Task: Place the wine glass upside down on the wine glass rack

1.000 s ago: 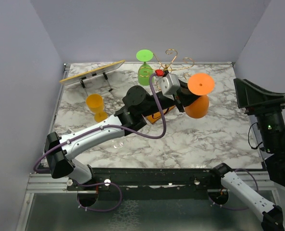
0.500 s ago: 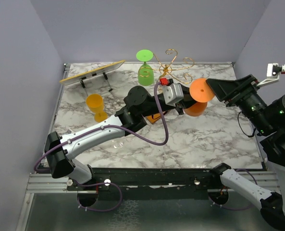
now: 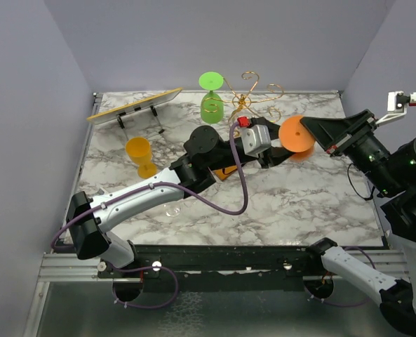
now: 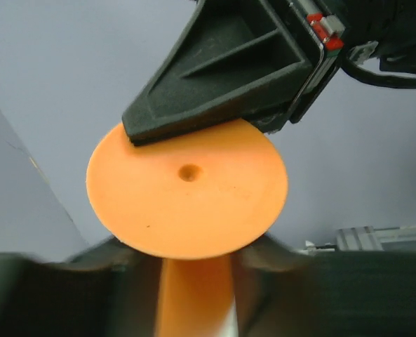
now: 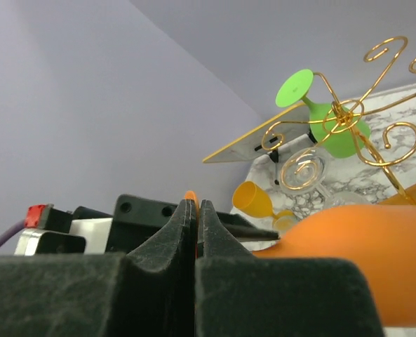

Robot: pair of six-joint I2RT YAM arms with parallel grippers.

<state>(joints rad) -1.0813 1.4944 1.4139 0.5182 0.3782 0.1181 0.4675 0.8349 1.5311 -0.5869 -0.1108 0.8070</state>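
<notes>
The orange wine glass (image 3: 294,135) hangs in the air between both grippers, right of the gold wire wine glass rack (image 3: 248,98). My right gripper (image 3: 304,126) is shut on the rim of the glass's round foot (image 4: 186,189); in the right wrist view its jaws (image 5: 196,210) pinch the thin orange edge, with the bowl (image 5: 348,246) bulging at the right. My left gripper (image 3: 278,144) sits around the stem (image 4: 193,295). Its fingers are blurred and stand slightly off the stem, so it is open. The rack's spirals (image 5: 341,116) lie beyond.
A green glass (image 3: 211,105) hangs upside down on the rack. A yellow glass (image 3: 141,154) stands on the marble table (image 3: 299,203) at the left, near a tilted yellow-edged board (image 3: 134,105). The rack's orange-brown base (image 3: 225,172) shows under the left arm.
My right arm swung in from the right edge and its jaws shut on the glass's foot. My left gripper's jaws have parted from the stem. The glass shifted slightly right.
</notes>
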